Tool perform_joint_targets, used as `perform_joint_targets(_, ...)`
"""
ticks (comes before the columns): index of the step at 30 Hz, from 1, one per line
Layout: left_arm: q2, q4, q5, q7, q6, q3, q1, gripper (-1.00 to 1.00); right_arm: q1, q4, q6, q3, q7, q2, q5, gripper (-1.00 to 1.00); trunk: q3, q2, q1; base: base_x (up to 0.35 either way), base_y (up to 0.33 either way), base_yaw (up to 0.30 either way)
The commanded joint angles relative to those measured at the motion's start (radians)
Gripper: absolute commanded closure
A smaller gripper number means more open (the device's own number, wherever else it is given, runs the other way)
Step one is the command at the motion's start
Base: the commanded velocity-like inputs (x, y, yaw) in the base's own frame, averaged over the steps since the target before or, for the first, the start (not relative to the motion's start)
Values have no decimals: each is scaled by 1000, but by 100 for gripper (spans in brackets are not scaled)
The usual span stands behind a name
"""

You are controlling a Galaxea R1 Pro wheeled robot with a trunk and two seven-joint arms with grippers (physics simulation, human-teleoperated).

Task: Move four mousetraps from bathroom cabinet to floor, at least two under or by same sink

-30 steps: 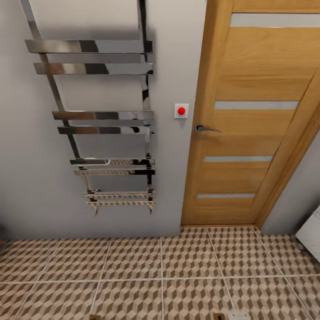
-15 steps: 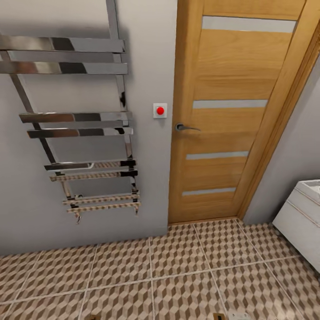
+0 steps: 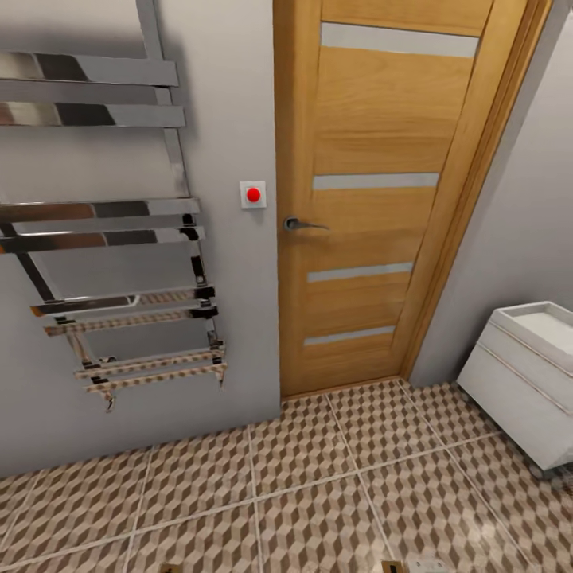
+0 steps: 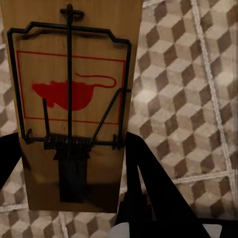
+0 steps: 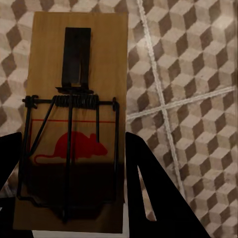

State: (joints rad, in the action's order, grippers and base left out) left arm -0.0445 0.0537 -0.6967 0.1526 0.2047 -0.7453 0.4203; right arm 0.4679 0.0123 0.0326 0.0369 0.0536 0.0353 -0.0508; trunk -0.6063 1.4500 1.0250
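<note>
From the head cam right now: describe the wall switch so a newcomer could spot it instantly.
Start at the tall orange-brown wooden door with pale horizontal strips. On the grey wall beside its frame, level with the chrome door handle, sits the switch: a small white square plate with a round red button, unlike the chrome towel rail further along.

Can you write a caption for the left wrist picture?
The left gripper holds a wooden mousetrap with a red mouse print above the cube-patterned bathroom floor.

door (image 3: 374, 199) | towel rail (image 3: 119, 231) | bathroom floor (image 3: 302, 493) | sink (image 3: 541, 326)
</note>
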Motion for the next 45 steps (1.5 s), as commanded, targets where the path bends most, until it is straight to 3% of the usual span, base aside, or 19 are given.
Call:
perform_joint_targets(1, 0, 0, 3, 1, -1, 0, 0, 100, 0, 0, 0, 0, -1, 0, -3, 100, -1, 0, 0, 0, 0, -242)
perform_joint_targets(20, 0, 0, 3, 2, -1, 0, 0, 100, -6, 0, -1, 0, -4, 2, -1, 100, -21, 0, 0, 0, 0, -234)
perform_joint_targets(45, 0, 0, 3, 1, -1, 0, 0, 100, -6, 0, -1, -1, -4, 2, -1, 100, -58, 0, 0, 0, 0, -121)
